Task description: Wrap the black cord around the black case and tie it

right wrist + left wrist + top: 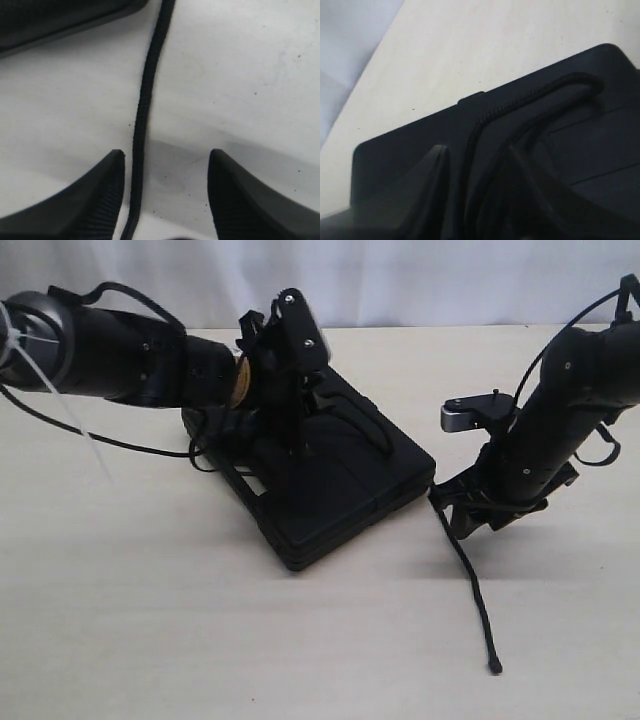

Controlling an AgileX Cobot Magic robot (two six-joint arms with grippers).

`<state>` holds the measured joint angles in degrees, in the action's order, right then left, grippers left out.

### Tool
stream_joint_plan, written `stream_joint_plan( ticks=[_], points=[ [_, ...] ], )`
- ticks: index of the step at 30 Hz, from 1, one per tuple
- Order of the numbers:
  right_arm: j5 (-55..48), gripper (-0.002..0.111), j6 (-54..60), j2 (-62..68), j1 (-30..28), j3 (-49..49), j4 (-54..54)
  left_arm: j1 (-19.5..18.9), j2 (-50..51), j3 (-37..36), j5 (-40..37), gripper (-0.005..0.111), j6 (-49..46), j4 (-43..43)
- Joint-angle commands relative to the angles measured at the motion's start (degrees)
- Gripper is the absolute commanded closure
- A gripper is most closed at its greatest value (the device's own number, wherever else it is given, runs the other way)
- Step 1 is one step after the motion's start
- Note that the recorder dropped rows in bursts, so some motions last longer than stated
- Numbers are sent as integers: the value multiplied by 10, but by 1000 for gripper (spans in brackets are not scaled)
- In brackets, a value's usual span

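The black case [345, 495] lies flat in the middle of the table. The black cord [476, 592] runs off the case's right corner and trails over the table to its tipped end near the front. My left gripper [300, 445] points down onto the top of the case. In the left wrist view it [477, 152] stands open, with two strands of the cord [520, 102] passing between its fingers across the case [410, 145]. My right gripper [452, 516] is low beside the case's right corner. It [166, 155] is open astride the cord [145, 95], which lies on the table close to one finger.
The beige table [150, 620] extends to the front and left. A thin smooth robot cable [100, 440] hangs from the left arm. A white backdrop [400, 280] closes the far side. The case edge [50, 22] shows just beyond the right gripper.
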<state>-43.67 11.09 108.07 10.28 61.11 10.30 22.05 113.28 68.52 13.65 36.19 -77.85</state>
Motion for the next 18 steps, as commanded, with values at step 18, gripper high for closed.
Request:
stream_joint_plan(
  ticks=[18],
  points=[
    [22, 59, 3, 0, -1, -2, -13, 19, 28, 49, -21, 70, 11, -102]
  ],
)
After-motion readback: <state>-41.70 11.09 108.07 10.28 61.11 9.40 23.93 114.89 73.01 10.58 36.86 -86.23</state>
